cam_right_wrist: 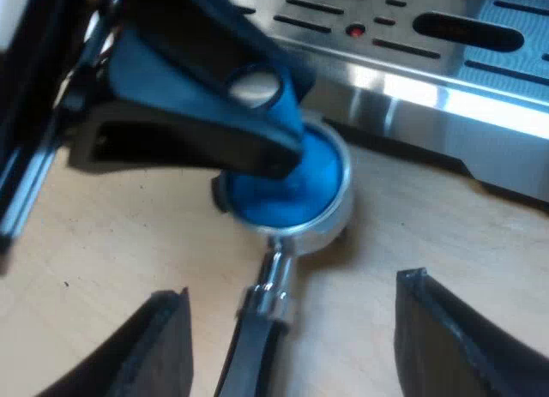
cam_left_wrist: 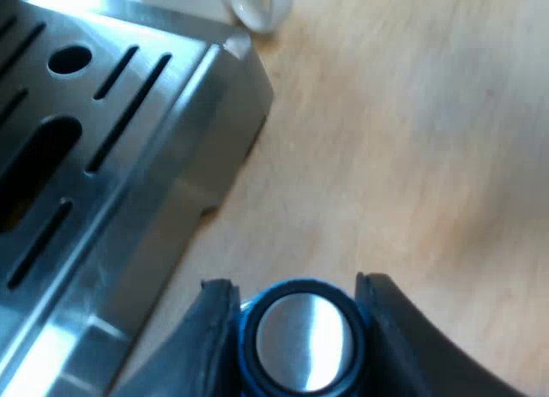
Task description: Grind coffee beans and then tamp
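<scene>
— Where is the tamper, and what has it?
— Your left pincer (cam_left_wrist: 293, 285) is clamped on the tamper (cam_left_wrist: 304, 341), one finger on each side of its blue rim. In the right wrist view the tamper sits down in the holder (cam_right_wrist: 336, 210), inside the metal rim.
— And the right pincer?
— Your right pincer (cam_right_wrist: 293, 285) stands wide. The handle (cam_right_wrist: 254, 350) runs between its fingers and touches neither. It lies closer to one finger, with a broader gap to the other.
— What edges are near the left pincer?
— Just past it, the machine (cam_left_wrist: 111, 148) shows its slotted tray, and the tray's slanted corner comes near one finger. Beyond that corner a mug (cam_left_wrist: 257, 4) stands on the table (cam_left_wrist: 412, 157), just beside the machine. On the pincer's other side you have bare wood, well open.
— And around the holder?
— It lies on the table, close to the machine's front edge; whether they touch I cannot tell. Bare table lies on both sides of the handle, under the right pincer's fingers.
</scene>
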Controlling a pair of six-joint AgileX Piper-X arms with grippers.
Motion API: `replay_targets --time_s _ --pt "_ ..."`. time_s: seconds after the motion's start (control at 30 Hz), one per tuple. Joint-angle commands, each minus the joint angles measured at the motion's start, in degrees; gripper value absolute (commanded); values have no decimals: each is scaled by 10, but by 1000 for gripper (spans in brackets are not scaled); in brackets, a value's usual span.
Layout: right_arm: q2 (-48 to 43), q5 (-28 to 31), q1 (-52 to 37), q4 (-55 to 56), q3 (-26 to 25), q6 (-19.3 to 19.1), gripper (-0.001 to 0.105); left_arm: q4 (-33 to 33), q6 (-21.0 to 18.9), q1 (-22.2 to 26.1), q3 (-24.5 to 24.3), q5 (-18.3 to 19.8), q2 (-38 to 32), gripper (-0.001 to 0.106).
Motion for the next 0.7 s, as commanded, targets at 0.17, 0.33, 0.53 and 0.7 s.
replay_targets --time_s 0.17,0.33,0.53,0.7 --pt "-1 -2 -1 -47 1 -10 54 -3 -10 -2 7 -12 -72 13" --pt "-1 -4 12 -70 1 -31 54 -3 -10 -2 7 -15 -131 13" --pt "-1 13 60 -84 1 -70 54 13 -10 2 7 -61 -200 13" --pt "-1 41 97 -87 1 -70 54 51 -10 31 7 -61 -231 13"
